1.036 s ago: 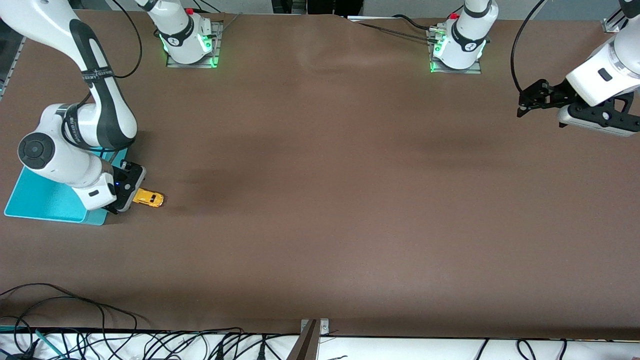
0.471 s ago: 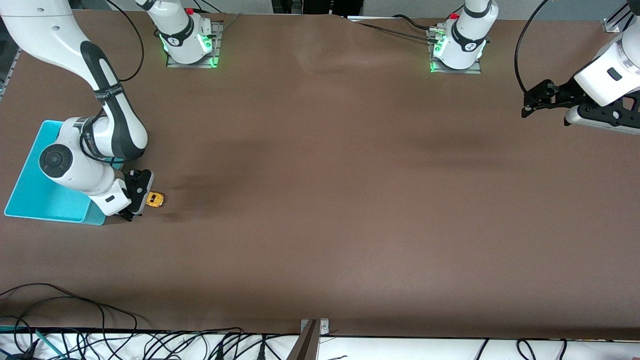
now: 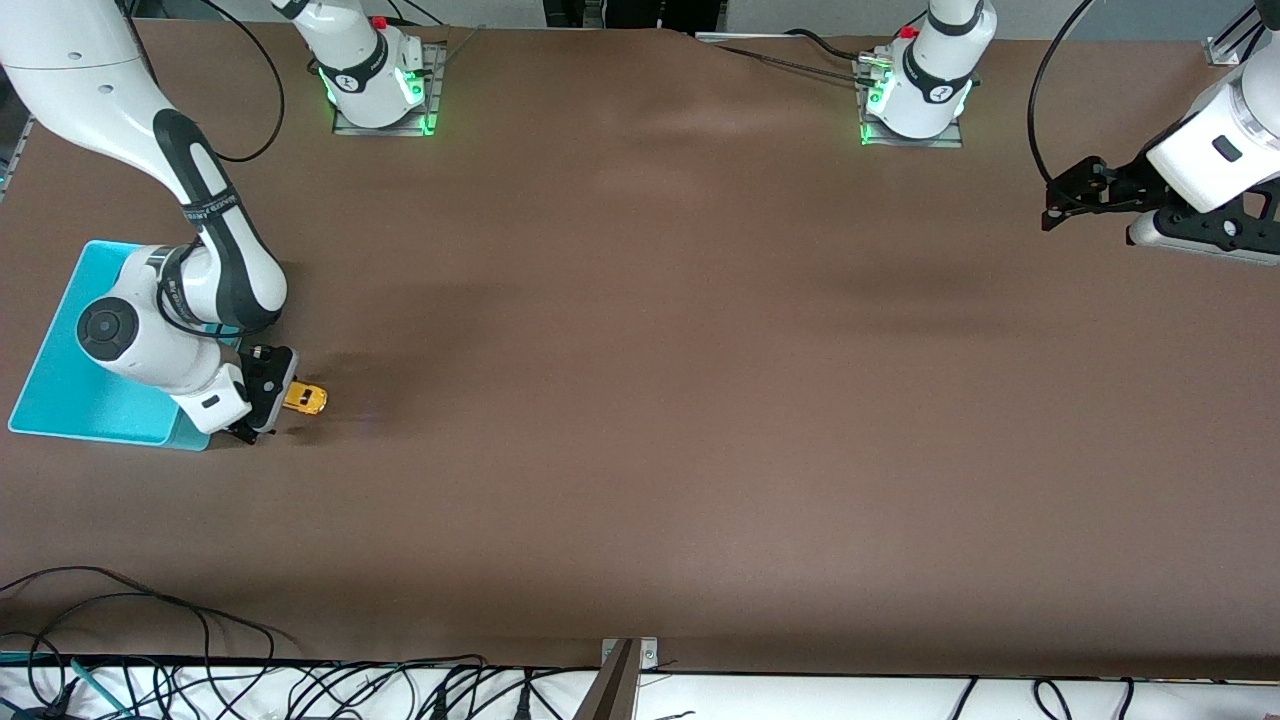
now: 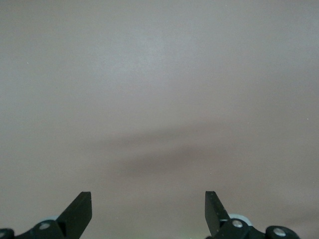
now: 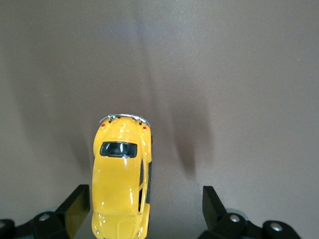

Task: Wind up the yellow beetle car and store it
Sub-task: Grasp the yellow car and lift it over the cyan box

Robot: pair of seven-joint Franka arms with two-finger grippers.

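Observation:
The yellow beetle car (image 3: 303, 399) stands on the brown table beside the turquoise bin (image 3: 70, 385), toward the right arm's end. My right gripper (image 3: 268, 398) is low over the car's end nearest the bin. In the right wrist view the car (image 5: 121, 174) lies between the open fingers, close to one finger (image 5: 77, 206) and apart from the other (image 5: 213, 204). My left gripper (image 3: 1050, 210) is open and empty, up over the left arm's end of the table; its wrist view shows only bare table between the fingertips (image 4: 83, 209).
The turquoise bin is partly covered by the right arm. Cables (image 3: 200, 680) lie along the table's edge nearest the camera. A metal bracket (image 3: 625, 655) sits at that edge's middle.
The right arm swung from over the bin toward the car, then drew back slightly; more of the car shows now than half a second ago. The car stays put. The left gripper stayed still.

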